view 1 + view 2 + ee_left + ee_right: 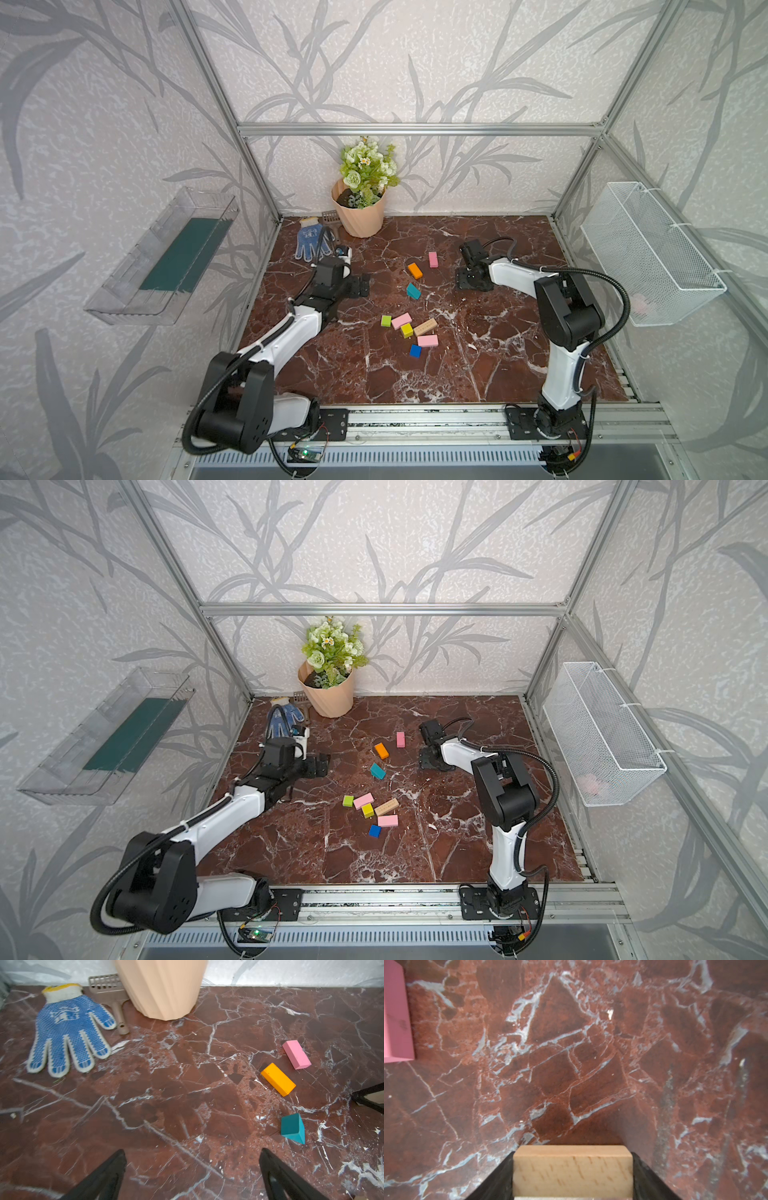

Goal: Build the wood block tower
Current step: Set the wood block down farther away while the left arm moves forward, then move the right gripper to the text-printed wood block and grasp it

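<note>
No tower yet; wood blocks (407,330) loose on desk (332,365): near cluster with blue cube (415,351), pink bar (427,340), plain-wood bar (425,327); further, teal wedge (413,291), orange bar (414,270). Left hand (192,1152) wide open, empty. Right hand (572,1156) clamped on plain-wood block (572,1172). Risk: setting it down among strays knocks them; base probably slides on marble. Glove (68,1032), flower pot (162,991) behind, not obstructing.

White arm links (291,332), black joints (569,316), ribbed black cables (625,297)

the tabletop (187,1084) was polished red-brown marble, veined white and faintly glossy. the orange block (278,1079) wore smooth matt paint; the plain wood block (572,1169) showed bare grain. the glove (68,1030) was knitted cloth with blue dots, the flower pot (164,987) matt and ribbed.
</note>
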